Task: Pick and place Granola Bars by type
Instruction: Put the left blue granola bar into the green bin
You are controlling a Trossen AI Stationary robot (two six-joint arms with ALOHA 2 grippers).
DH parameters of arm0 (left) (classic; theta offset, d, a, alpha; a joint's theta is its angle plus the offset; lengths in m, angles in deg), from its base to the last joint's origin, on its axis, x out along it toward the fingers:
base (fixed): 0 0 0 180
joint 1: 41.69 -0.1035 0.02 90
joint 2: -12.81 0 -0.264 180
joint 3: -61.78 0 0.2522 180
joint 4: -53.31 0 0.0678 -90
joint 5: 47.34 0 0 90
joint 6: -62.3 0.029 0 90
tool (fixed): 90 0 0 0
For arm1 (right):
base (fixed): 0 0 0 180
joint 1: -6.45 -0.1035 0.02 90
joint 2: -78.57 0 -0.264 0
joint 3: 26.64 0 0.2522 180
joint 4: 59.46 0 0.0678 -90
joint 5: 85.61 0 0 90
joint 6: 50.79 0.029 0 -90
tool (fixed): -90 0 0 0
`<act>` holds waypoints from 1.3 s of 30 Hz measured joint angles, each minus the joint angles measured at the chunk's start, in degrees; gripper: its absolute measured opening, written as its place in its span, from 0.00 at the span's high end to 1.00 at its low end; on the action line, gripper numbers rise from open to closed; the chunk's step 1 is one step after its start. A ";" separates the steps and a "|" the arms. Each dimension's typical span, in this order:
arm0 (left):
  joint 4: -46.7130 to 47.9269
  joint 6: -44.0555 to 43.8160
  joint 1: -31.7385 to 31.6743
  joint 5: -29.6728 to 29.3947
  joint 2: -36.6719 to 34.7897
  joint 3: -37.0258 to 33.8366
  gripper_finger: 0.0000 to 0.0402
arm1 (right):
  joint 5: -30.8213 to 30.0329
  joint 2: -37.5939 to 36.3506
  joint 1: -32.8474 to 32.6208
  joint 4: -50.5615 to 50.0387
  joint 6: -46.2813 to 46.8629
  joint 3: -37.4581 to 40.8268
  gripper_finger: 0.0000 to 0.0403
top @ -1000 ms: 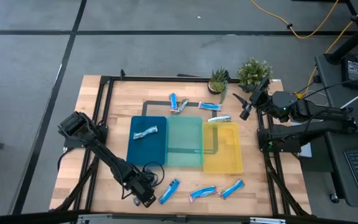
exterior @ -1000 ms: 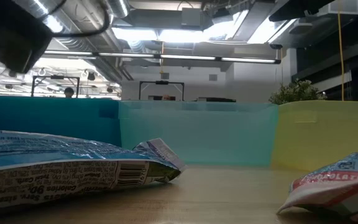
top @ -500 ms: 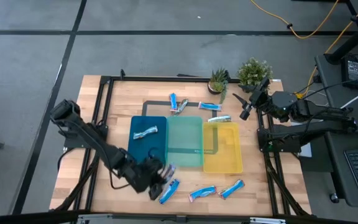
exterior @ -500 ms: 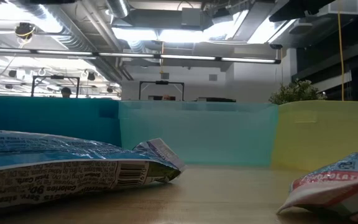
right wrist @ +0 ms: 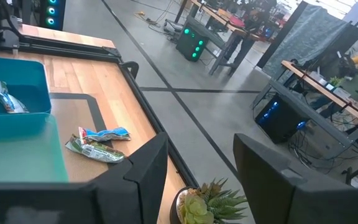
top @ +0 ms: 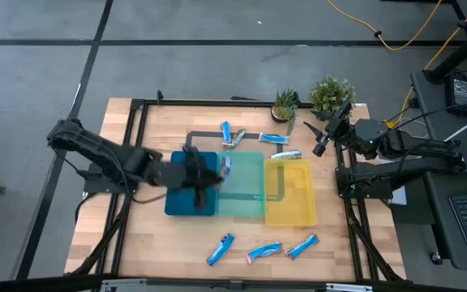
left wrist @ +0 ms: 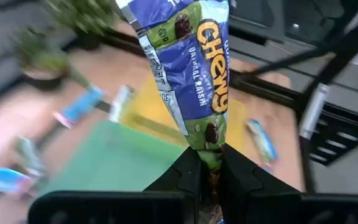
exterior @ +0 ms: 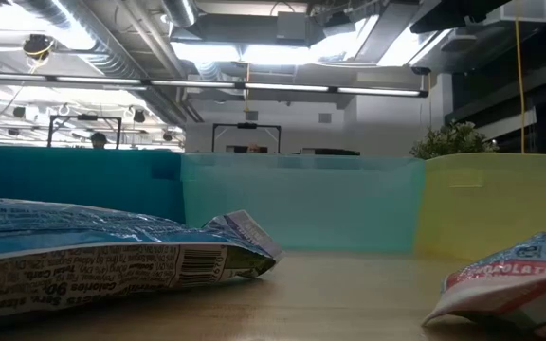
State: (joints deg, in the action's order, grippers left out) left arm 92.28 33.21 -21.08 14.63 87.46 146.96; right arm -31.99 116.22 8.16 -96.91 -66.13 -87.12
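My left gripper (top: 214, 173) hangs over the line where the dark-blue tray (top: 181, 203) meets the teal tray (top: 246, 191), shut on a blue-and-green granola bar (left wrist: 188, 68). Several more bars lie flat on the wood. One group lies beyond the trays (top: 233, 136) (top: 286, 154). The other lies near the front edge (top: 220, 249) (top: 264, 251) (top: 302, 246). The low view shows two of them close up (exterior: 93, 251) (exterior: 510, 284). My right gripper (top: 323, 139) waits open in the air at the far right, beside the plants. My left gripper pinches one end of the bar (left wrist: 205, 146) between its two fingers (left wrist: 182, 177). The fingers come from the table's left, slanting a little down. The rest of the wrapper sticks out past the fingertips, lifted clear above the trays.
A yellow tray (top: 290, 199) adjoins the teal one on the right. Two potted plants (top: 284, 104) (top: 331, 93) stand at the far edge. A black tape outline (top: 197, 134) marks the wood behind the trays. My left arm covers much of the dark-blue tray.
My left gripper has risen from the near edge with the bar in its shut fingers. It has swung toward the far edge and the right, to above the trays, rolling its wrist on the way. The bar has been lifted clear of the table.
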 joint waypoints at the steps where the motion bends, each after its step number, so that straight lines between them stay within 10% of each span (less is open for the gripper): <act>1: 0.41 1.38 -1.21 0.21 -0.88 -0.01 0.93 | 0.00 0.00 -0.02 0.02 0.08 0.00 0.54; 17: 5.86 11.92 -16.12 15.90 -2.31 -0.01 0.93 | -0.02 0.00 0.00 0.09 0.08 0.00 0.54; 26: 6.29 17.64 -27.80 34.92 4.74 6.16 0.96 | -0.04 0.02 0.00 0.18 0.14 0.00 0.54; 39: 15.84 23.86 -30.82 36.50 15.17 18.22 0.95 | -0.02 0.02 0.00 0.26 0.27 0.00 0.54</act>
State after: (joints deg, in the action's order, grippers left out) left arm 108.12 57.07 -51.90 51.13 102.63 165.18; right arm -32.01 116.24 8.16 -96.64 -65.86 -87.12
